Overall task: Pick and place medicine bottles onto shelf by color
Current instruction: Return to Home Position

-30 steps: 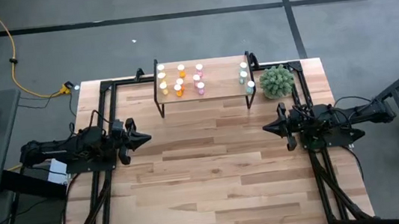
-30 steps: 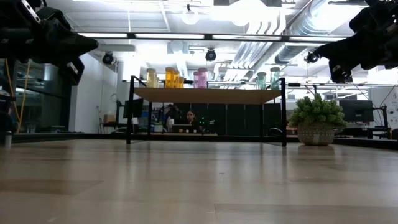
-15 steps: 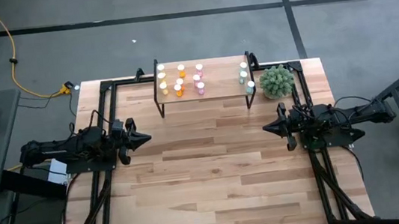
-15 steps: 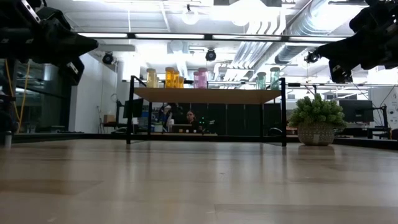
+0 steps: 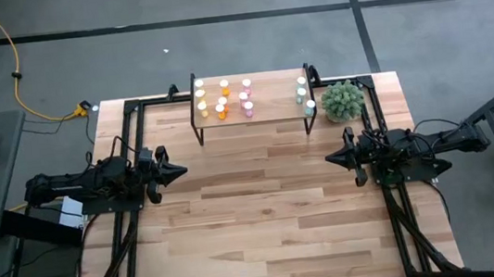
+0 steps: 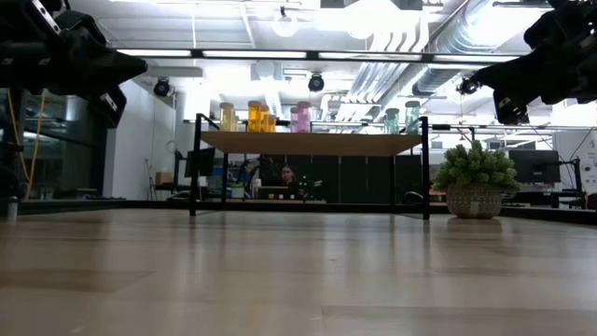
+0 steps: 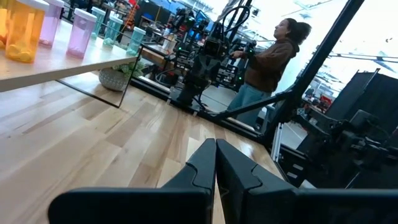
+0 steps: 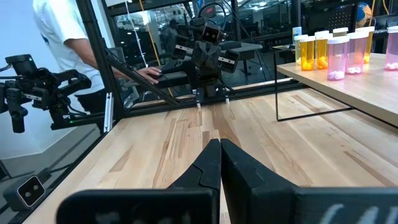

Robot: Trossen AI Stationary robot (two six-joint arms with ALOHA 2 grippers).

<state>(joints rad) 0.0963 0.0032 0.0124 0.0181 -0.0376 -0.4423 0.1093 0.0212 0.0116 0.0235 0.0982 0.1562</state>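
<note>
On shelf (image 5: 273, 104): bottles (image 5: 222, 101) grouped by color. Left gripper (image 5: 182, 172) and right gripper (image 5: 329, 158) at opposite table sides, fingers closed, empty.

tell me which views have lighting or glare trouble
low view: ceiling lights sit behind everything, so the left gripper and right gripper read as black silhouettes and the medicine bottles on the shelf are backlit; left wrist view: the room behind the person is blown out white; high view and right wrist view: even light, no glare.
</note>
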